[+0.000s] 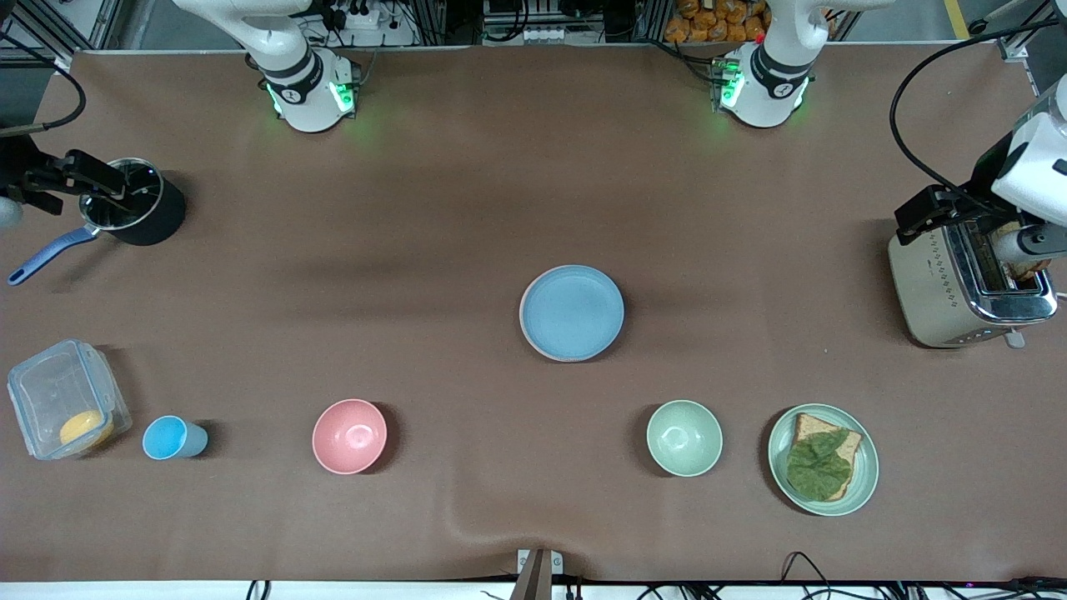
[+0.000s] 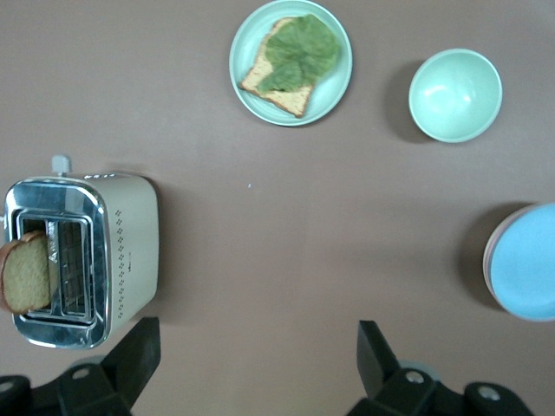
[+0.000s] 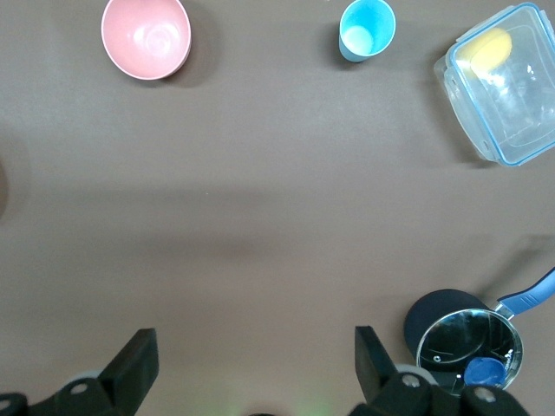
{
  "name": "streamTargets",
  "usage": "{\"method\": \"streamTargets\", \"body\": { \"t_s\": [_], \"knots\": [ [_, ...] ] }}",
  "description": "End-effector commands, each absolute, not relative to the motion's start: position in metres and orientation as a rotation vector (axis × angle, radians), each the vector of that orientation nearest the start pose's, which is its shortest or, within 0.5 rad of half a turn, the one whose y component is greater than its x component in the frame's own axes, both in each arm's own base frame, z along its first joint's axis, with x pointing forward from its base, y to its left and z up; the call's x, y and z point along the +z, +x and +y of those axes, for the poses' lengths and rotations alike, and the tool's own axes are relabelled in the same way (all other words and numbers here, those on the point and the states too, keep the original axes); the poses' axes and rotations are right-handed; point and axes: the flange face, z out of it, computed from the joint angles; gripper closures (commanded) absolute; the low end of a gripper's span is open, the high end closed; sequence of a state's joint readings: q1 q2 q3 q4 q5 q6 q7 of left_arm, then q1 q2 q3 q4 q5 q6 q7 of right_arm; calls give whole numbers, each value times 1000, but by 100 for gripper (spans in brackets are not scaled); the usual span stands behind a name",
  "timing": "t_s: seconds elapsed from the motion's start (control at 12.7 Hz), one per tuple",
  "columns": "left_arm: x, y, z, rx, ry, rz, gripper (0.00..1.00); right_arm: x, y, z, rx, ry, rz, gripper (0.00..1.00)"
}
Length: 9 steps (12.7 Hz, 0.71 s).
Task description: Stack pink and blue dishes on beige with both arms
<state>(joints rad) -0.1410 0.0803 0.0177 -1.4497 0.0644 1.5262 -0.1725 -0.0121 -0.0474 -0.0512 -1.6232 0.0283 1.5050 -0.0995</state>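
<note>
Now blue plate [image 1: 572, 312] atop pinkish rim

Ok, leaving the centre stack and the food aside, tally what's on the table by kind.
Bowls: 2, pink bowl, green bowl
Cups: 1, blue cup
Plates: 1, green plate
Pots: 1, black pot
Toasters: 1, toaster
Containers: 1, clear container
Total: 7

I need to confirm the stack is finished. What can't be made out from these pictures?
- Front view: blue plate covers the stack; only a pinkish rim shows, no beige plate.
- Left wrist view: the stack is cut off by the edge.
- Front view: right gripper and left gripper at the edges, fingers unclear.
</note>
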Motion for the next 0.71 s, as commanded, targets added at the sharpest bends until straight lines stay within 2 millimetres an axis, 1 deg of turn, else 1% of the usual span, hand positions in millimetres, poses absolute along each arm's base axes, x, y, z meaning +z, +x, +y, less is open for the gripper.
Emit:
{"method": "streamTargets", "body": {
  "t_s": [0.0, 0.16, 0.39, 0.63],
  "knots": [
    [634, 563, -64, 12, -3115, 41, 0, 626, 523, -32, 104, -3121, -46, 0],
    [630, 563, -48, 31, -3156, -8, 0, 626, 523, -31, 104, -3121, -49, 0],
    [635, 563, -42, 15, -3144, -19, 0, 625, 523, -31, 106, -3121, -51, 0],
    [640, 566, -24, -5, -3140, -55, 0, 625, 523, -29, 106, -3121, -56, 0]
  ]
}}
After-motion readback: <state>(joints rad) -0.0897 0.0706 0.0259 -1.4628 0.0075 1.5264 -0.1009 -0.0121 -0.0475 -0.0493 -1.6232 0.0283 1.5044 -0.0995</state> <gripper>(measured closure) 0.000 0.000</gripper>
